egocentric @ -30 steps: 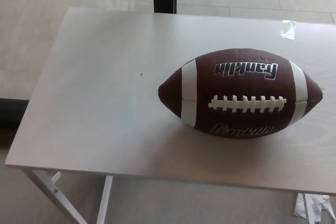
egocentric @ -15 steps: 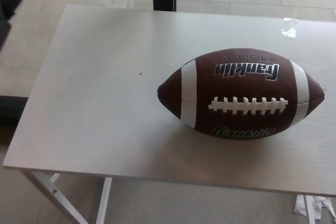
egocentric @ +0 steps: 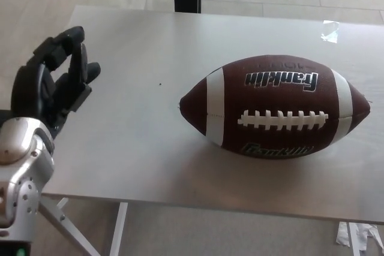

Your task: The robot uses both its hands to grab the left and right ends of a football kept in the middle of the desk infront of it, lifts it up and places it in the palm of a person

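The task looks barely begun. The football [egocentric: 274,107] lies on its side on the desk [egocentric: 132,112], toward three o'clock of the tabletop, laces up and its long axis running from nine to three, with nothing touching it. The left hand [egocentric: 57,82] hovers over the desk's nine o'clock edge, well apart from the ball's near tip, its fingers [egocentric: 66,43] loosely spread and holding nothing. The right hand is not in view, and no person's palm shows anywhere. By this evidence, everything remains: bringing both hands to the ball's two ends, clamping it, lifting it clear, and delivering it. A scrap of clear tape [egocentric: 329,32] sits near one o'clock.
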### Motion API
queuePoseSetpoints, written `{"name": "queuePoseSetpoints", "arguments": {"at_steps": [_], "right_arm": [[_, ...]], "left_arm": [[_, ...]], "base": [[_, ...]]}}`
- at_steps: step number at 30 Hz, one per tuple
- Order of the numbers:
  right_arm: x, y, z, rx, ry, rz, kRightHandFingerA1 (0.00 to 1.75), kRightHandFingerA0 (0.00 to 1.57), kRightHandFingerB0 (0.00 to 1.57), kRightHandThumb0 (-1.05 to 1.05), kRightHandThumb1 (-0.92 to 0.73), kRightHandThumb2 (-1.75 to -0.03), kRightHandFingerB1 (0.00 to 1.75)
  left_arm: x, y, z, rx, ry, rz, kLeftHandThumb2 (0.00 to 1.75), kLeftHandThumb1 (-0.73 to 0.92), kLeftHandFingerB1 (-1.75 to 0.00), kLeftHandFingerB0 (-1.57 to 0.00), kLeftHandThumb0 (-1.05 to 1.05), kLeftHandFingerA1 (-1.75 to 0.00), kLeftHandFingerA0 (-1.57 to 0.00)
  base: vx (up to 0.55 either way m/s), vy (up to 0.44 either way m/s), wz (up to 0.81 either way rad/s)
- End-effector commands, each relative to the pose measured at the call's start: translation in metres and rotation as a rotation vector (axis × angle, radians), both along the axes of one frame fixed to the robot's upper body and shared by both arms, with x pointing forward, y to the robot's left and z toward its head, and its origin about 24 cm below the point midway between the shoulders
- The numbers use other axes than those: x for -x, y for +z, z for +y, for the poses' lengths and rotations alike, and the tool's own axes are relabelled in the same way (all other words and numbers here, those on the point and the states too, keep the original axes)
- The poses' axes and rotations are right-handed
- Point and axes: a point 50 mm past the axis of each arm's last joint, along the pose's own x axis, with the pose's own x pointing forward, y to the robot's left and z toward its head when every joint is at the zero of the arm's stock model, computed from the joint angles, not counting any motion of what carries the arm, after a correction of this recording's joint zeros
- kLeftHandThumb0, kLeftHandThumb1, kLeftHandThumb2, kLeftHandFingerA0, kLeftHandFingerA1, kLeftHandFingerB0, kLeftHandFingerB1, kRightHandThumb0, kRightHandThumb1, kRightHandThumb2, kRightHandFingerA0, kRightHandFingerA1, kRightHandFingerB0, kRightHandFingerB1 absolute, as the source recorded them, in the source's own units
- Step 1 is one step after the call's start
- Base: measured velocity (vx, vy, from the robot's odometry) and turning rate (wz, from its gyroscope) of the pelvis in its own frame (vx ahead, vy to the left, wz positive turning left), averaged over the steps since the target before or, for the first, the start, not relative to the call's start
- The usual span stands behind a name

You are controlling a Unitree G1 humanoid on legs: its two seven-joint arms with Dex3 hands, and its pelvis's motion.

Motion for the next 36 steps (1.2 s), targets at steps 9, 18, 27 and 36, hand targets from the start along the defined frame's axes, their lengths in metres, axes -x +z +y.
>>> {"name": "queuePoseSetpoints", "arguments": {"at_steps": [9, 18, 27, 36], "right_arm": [[-0.013, -0.005, 0.013, 0.089, 0.001, 0.01, 0.58, 0.41, 0.35, -0.84, -0.67, -1.08, 0.48], [-0.011, -0.012, 0.04, -0.006, 0.008, -0.015, 0.52, 0.49, 0.48, -0.81, -0.87, -0.66, 0.35], [0.0, -0.024, 0.053, -0.046, 0.009, 0.008, 0.52, 0.5, 0.43, -0.84, -0.91, -0.68, 0.34], [0.003, -0.027, 0.048, -0.048, -0.027, -0.002, 0.52, 0.52, 0.47, -0.86, -0.92, -0.68, 0.34]], "left_arm": [[0.01, -0.038, -0.016, -0.113, -0.02, 0.116, 0.71, 0.92, -0.36, -0.26, -0.83, -0.5, -0.35], [0.014, -0.05, -0.033, -0.05, -0.045, 0.148, 0.76, 0.92, -0.35, -0.2, -0.83, -0.53, -0.27], [0.02, -0.066, -0.04, -0.013, -0.044, 0.196, 0.8, 0.92, -0.37, -0.19, -0.87, -0.56, -0.27], [0.019, -0.068, -0.039, 0.001, -0.035, 0.2, 0.81, 0.91, -0.33, -0.18, -0.88, -0.53, -0.26]], "base": [[0.0, 0.0, 0.0], [0.0, 0.0, 0.0], [0.0, 0.0, 0.0], [0.0, 0.0, 0.0]]}}
